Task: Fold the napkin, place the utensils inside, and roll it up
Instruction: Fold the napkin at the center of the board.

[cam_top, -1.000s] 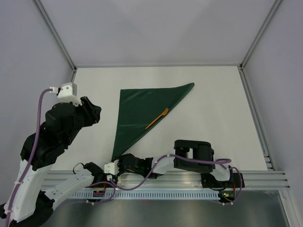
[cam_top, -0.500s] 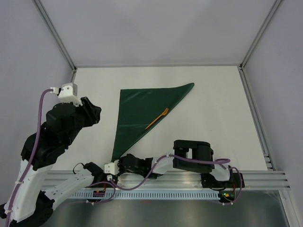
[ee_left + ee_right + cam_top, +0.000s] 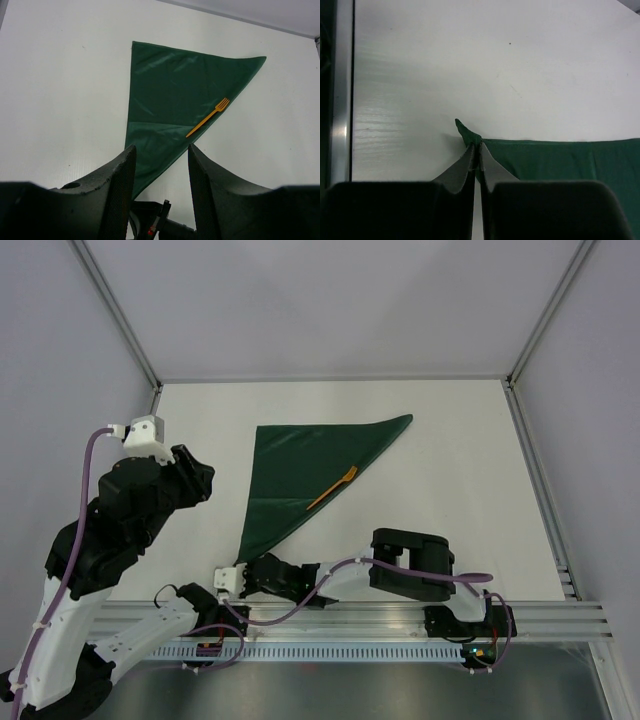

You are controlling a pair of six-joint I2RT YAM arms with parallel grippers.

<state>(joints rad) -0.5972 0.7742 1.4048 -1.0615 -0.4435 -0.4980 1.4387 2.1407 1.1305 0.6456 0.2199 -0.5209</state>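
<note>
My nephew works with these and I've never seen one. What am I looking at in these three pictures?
Two robot arms are bolted at the near edge of a white table. One picture looks down from above; the other two come from cameras on each wrist. A dark green cloth napkin, folded into a triangle, lies there with a small orange fork on it near its long edge. The right hand is pinched shut on the napkin's nearest corner. The left hand hovers open above the table, holding nothing.
</note>
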